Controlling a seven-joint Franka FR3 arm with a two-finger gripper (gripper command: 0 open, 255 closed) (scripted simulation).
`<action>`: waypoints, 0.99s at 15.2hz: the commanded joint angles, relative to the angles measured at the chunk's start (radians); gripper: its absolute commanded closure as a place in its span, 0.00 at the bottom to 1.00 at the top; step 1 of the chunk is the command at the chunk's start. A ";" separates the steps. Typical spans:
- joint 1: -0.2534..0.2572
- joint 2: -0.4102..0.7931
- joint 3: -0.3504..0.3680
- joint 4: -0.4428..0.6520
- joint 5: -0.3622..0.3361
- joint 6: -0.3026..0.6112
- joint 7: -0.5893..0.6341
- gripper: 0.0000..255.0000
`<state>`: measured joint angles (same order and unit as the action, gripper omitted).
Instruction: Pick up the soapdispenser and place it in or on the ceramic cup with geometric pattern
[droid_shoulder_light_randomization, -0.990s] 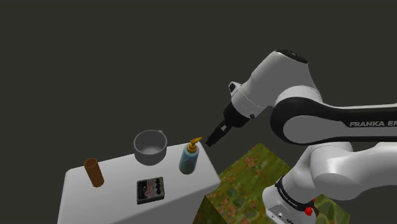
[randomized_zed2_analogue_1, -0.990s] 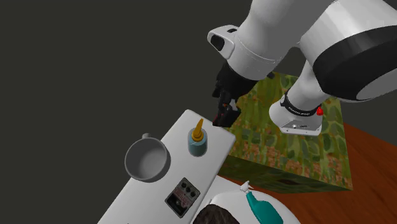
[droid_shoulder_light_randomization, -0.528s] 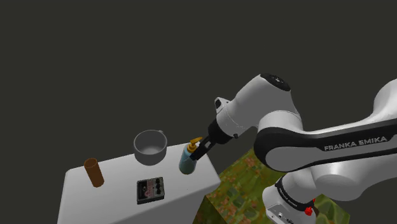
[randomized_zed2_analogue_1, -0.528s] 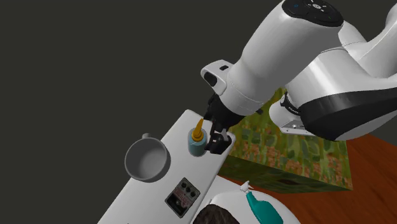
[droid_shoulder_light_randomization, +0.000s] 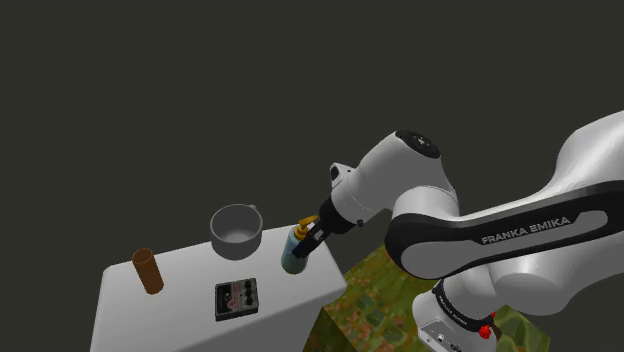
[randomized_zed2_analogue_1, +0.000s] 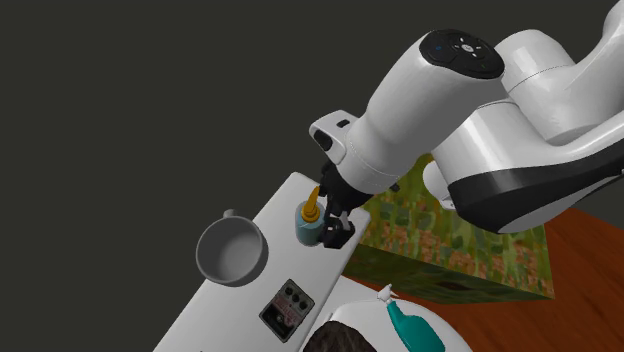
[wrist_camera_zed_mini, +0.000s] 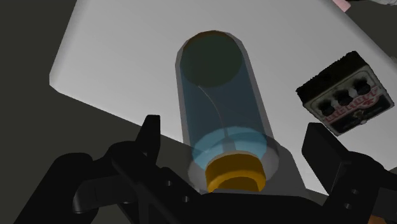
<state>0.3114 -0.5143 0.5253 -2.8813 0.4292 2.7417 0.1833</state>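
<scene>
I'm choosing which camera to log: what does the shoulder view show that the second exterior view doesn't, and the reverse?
Shoulder view's own: a brown cylinder standing on the white table at its left end. Second exterior view's own: a reddish wooden floor and a white-and-teal object at the bottom edge. Shared: the blue soap dispenser with its orange pump, the grey cup, the black knobbed box, the leaf-patterned stand, and the gripper at the dispenser's top.

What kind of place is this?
Probably a sparsely rendered room at home, though hard to tell: a white table holds a soap dispenser and a grey cup, reddish floor shows beside the stand, and the backdrop is plain dark.
</scene>
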 joint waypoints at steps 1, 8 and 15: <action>-0.001 0.003 0.001 0.000 0.000 0.003 0.000 0.00; -0.001 0.003 0.001 0.000 0.000 0.003 0.000 1.00; 0.000 -0.013 -0.004 0.005 -0.002 -0.018 0.000 1.00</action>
<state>0.3115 -0.5198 0.5229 -2.8800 0.4286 2.7356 0.1824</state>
